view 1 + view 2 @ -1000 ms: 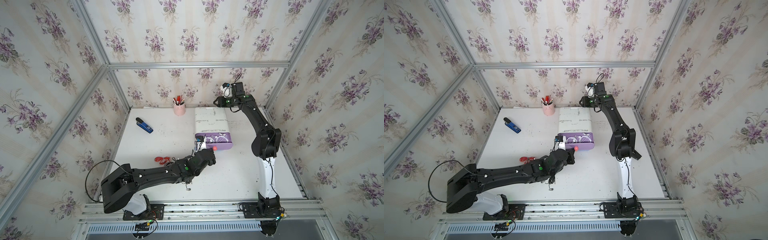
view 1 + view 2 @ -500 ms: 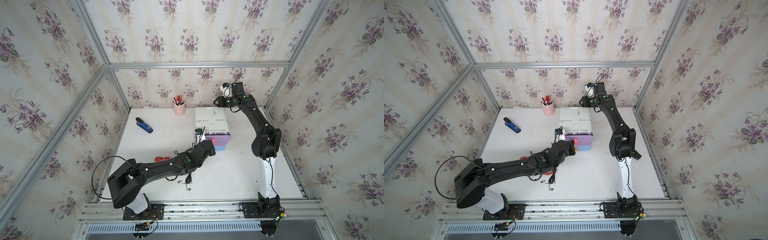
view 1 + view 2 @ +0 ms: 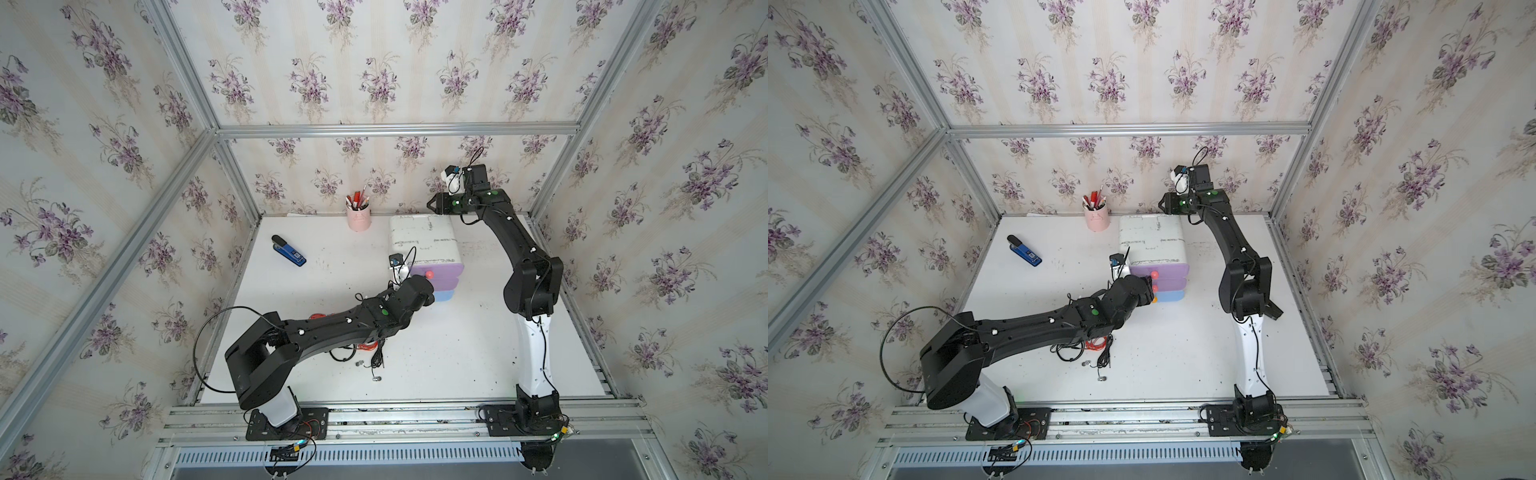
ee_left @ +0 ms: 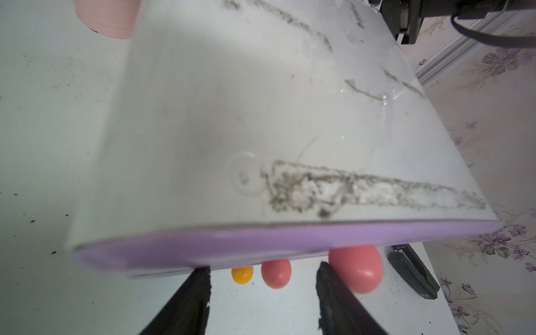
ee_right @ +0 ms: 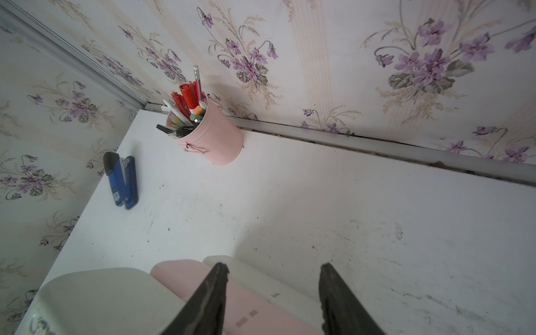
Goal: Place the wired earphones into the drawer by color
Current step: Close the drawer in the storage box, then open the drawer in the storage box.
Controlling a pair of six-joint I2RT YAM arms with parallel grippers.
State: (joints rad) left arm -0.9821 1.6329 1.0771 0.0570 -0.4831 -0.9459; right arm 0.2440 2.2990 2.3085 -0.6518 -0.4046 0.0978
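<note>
Drawer unit [image 3: 422, 241] shut; pens [image 5: 185, 98] in pen cup [image 5: 213, 139] beside it. Left gripper [image 4: 262, 269], right gripper [image 5: 273, 265]: fingers apart, empty. Earphones [image 3: 1096, 345] in both top views only.

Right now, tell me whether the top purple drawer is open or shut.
Shut. The top purple drawer has its front flush against the white body in the left wrist view; both top views show no interior.

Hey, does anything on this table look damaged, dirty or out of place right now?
Yes. The drawer unit has strips of grimy, tape-like residue on its white top. On the table, red-orange earphones and black earphones lie tangled together, partly under the left arm. Dark specks dot the table.
</note>
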